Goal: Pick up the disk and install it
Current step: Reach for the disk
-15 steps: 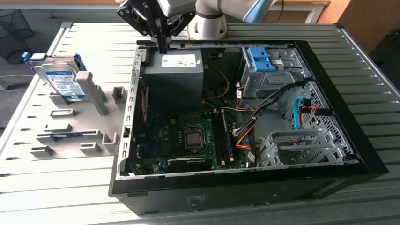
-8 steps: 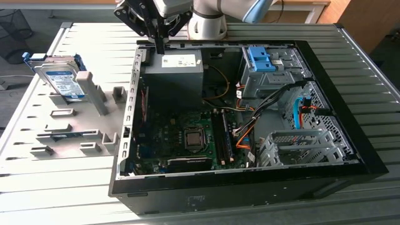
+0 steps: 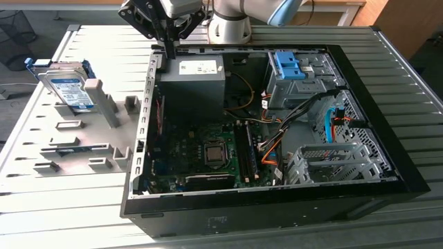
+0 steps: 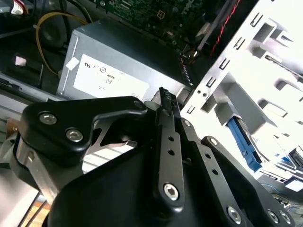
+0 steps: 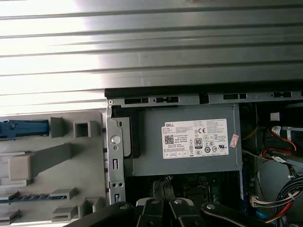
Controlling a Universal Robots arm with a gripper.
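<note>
Black gripper (image 3: 169, 51) hangs just above the grey power-supply box (image 3: 197, 78), jaws clenched on nothing. Disk (image 3: 72, 92) stands on edge in a grey rack (image 3: 104, 132), well apart toward the exterior view's left. Judged stiff, dense and shock-sensitive; grip the flat faces near the upper edge.

disk (image 3: 72, 92) standing in rack (image 3: 83, 155), rack beside open case (image 3: 242, 220), gripper (image 3: 168, 51) above power supply (image 3: 197, 78)

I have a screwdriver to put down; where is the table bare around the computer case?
The table is bare at the exterior view's lower left, between the grey fixture and its near edge, and beside the case on that view's right. Crowded: the fixture, with the disk standing in it, and the cable-filled case interior.
</note>
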